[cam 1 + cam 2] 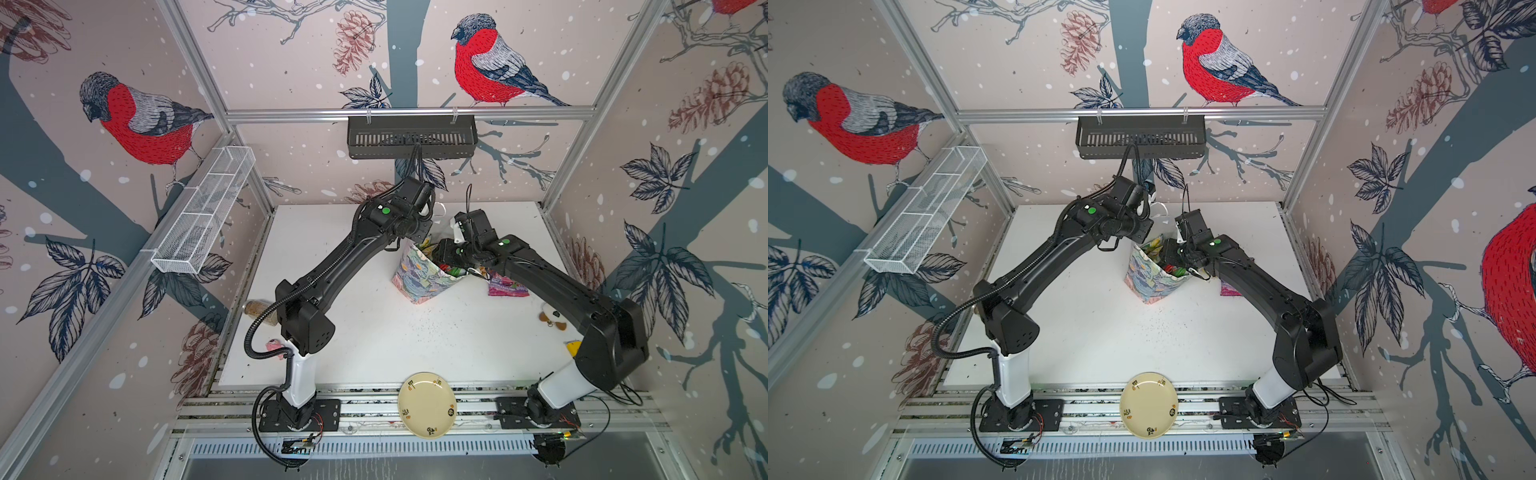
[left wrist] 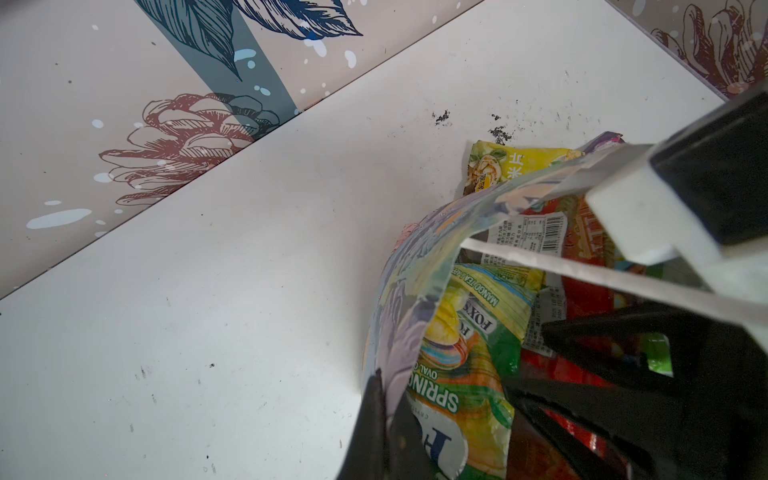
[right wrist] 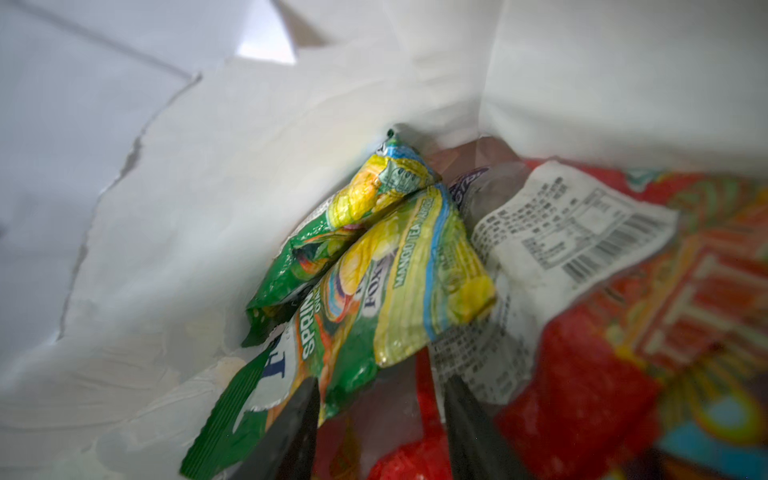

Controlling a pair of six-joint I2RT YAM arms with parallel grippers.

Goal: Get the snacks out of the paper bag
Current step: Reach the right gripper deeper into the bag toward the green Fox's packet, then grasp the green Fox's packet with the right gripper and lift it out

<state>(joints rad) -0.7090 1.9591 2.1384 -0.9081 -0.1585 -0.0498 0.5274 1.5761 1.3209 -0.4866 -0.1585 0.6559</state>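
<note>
Since the paper bag [image 1: 417, 282] stands upright near the middle of the white surface [image 1: 374, 332], mouth upward, whatever is left inside has to come out along its vertical axis.

At the rim, the left gripper [image 2: 384, 388] has its fingers pressed together on the floral paper, holding the mouth open. A white cord handle [image 2: 582, 272] crosses the opening. The right gripper [image 3: 380, 382] is down inside the bag with its fingers spread and nothing visibly pinched between them. One finger sits just beside the near edge of a green FOX'S packet [image 3: 395, 282].

Contents, right wrist view:
- That packet and a second green FOX'S packet [image 3: 328, 245] behind it, both leaning on the bag's white inner wall.
- A large red packet [image 3: 582, 361], its barcode label [image 3: 582, 232] facing the camera.

Outside the bag:
- A purple packet [image 1: 508, 286] lies flat on the surface just beside the bag, partly under the right arm [image 1: 552, 282].
- A yellow packet [image 2: 511, 166] shows beyond the rim. I cannot tell whether it rests on the surface or against the bag.

Handling, judged: the packets are glossy film, so light, soft and crumpled, and probably slippery on the flat faces. The best hold is the flat sealed end nearest the mouth, pinched across its thickness.

The front FOX'S packet has its long axis running from the mouth down toward the bottom, tilted onto the wall, with the large-F end nearest the mouth. The red packet is bulkier and may drag on the paper. The bag is thin and could crease or lift.
</note>
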